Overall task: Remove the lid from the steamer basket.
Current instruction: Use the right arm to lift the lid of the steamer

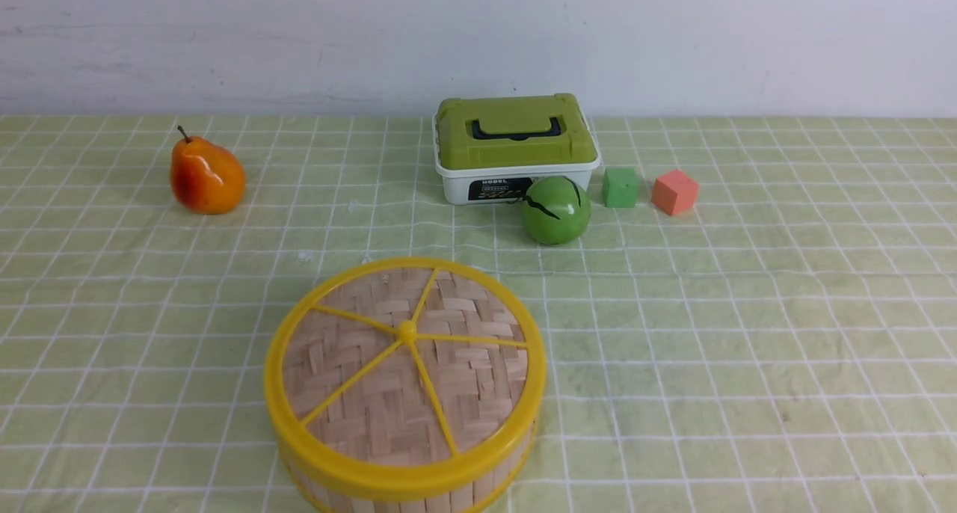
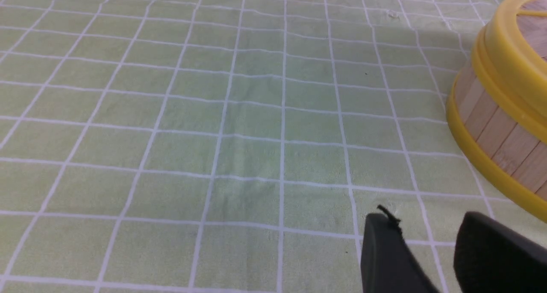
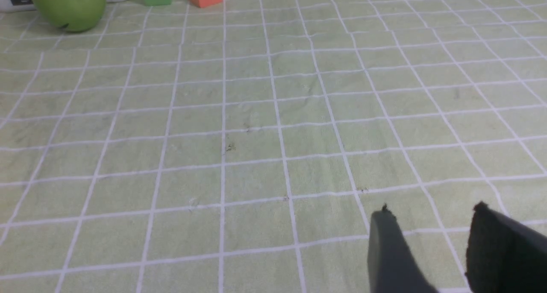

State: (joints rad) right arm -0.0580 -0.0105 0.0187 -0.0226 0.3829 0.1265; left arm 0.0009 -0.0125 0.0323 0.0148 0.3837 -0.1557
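Observation:
The lid point(image 1: 404, 363), a woven tan bamboo disc with a yellow rim and yellow spokes meeting at a centre knob, sits on the steamer basket point(image 1: 404, 498) near the table's front, left of centre. The basket's slatted wall point(image 2: 498, 130) and the lid's rim point(image 2: 508, 58) also show in the left wrist view. Neither arm shows in the front view. My left gripper point(image 2: 427, 224) is open and empty above the cloth, beside the basket and apart from it. My right gripper point(image 3: 431, 216) is open and empty above bare cloth.
A white box with a green handled top point(image 1: 516, 148) stands at the back centre. A green ball point(image 1: 555, 209), a green cube point(image 1: 620, 187) and an orange cube point(image 1: 674, 192) lie by it. An orange pear point(image 1: 206, 176) lies at the back left. A green checked cloth point(image 1: 748, 348) covers the table.

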